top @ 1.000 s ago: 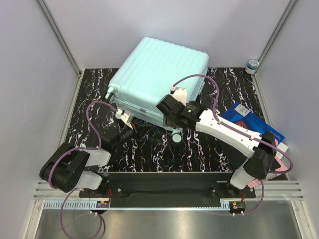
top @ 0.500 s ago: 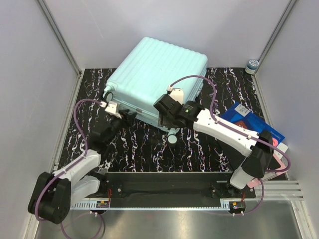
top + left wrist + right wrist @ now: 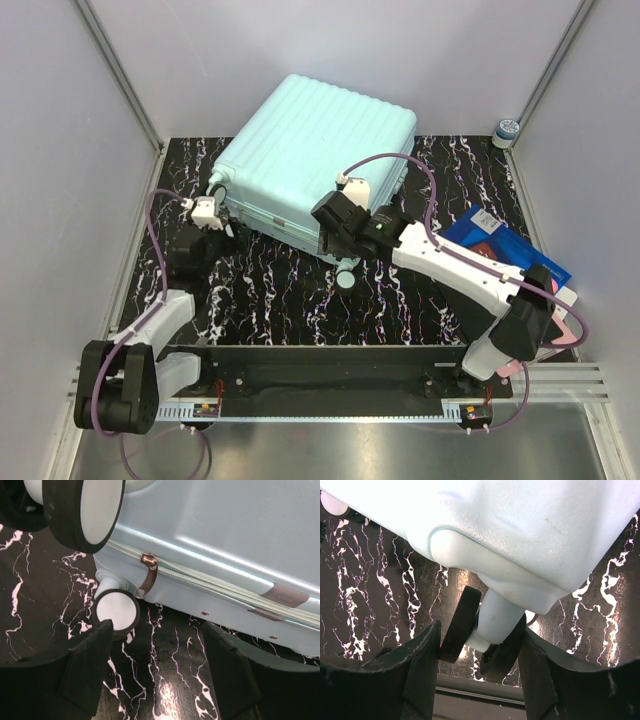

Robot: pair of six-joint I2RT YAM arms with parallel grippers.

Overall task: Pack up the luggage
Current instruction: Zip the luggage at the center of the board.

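The luggage (image 3: 318,158), a mint-green ribbed hard-shell suitcase, lies flat at the back of the black marbled table. In the left wrist view its zipped seam runs across, with a bronze zipper pull (image 3: 148,574) hanging beside two corner wheels (image 3: 116,611). My left gripper (image 3: 157,630) stands open just in front of that seam, with only table between its fingers. It sits at the case's front left corner (image 3: 220,238). My right gripper (image 3: 480,630) is shut on the double wheel (image 3: 462,622) at the case's front right corner (image 3: 345,238).
A flat blue box (image 3: 505,250) lies at the right, partly under the right arm, with a pink sheet (image 3: 572,322) beneath its near end. A small round container (image 3: 507,130) stands in the back right corner. Grey walls close in left, right and behind.
My left gripper has opened and slid left along the case's front edge to its corner. The right gripper has stayed on the wheel, and the case has barely shifted.
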